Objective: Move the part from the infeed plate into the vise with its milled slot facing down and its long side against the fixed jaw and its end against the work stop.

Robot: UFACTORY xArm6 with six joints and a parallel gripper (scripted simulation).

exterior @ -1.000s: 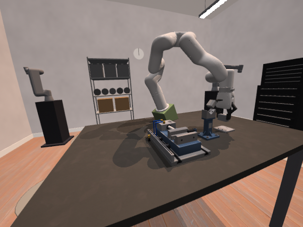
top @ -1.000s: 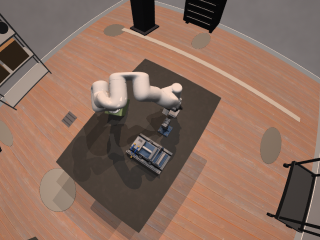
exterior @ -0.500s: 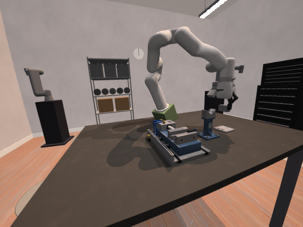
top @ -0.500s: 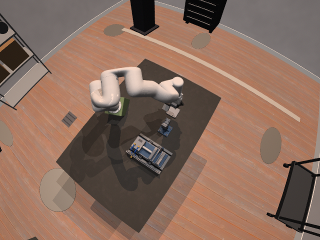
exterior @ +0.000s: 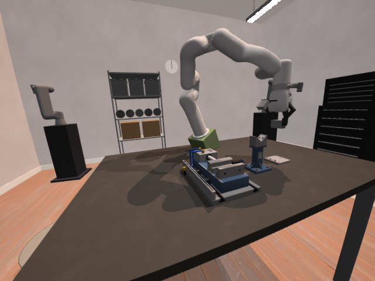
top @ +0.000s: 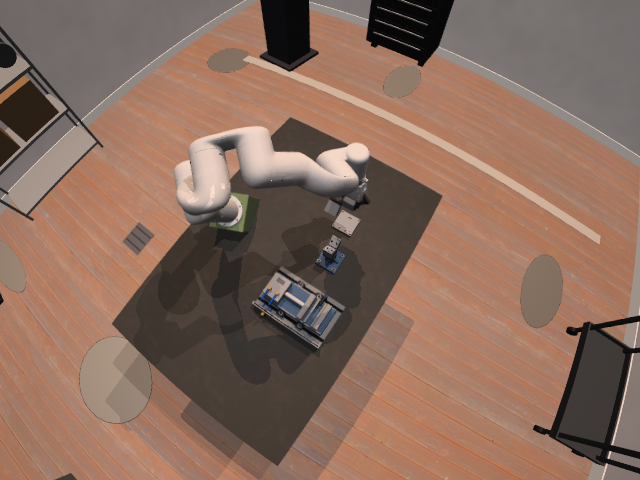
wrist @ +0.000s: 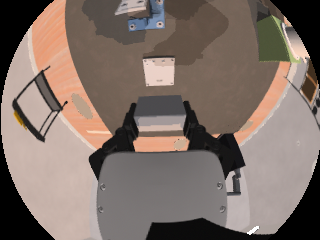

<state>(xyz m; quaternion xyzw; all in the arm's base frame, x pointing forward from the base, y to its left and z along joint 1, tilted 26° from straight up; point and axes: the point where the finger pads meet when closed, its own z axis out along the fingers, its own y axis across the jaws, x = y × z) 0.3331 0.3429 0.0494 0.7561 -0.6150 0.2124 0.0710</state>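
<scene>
My gripper is shut on the part, a grey block, and holds it high above the table. In the exterior view the gripper hangs above and behind the pale infeed plate, with the part between the black fingers. The infeed plate lies bare below, and also shows in the top view. The V-block stands on its blue base between plate and vise. The vise is open, with nothing between its jaws. Which face of the part carries the slot I cannot tell.
The arm's green base stands at the table's far side. The vise's air cylinder and blue hoses are at its far end. A black cabinet stands beyond the table at the right, a shelf rack at the back wall.
</scene>
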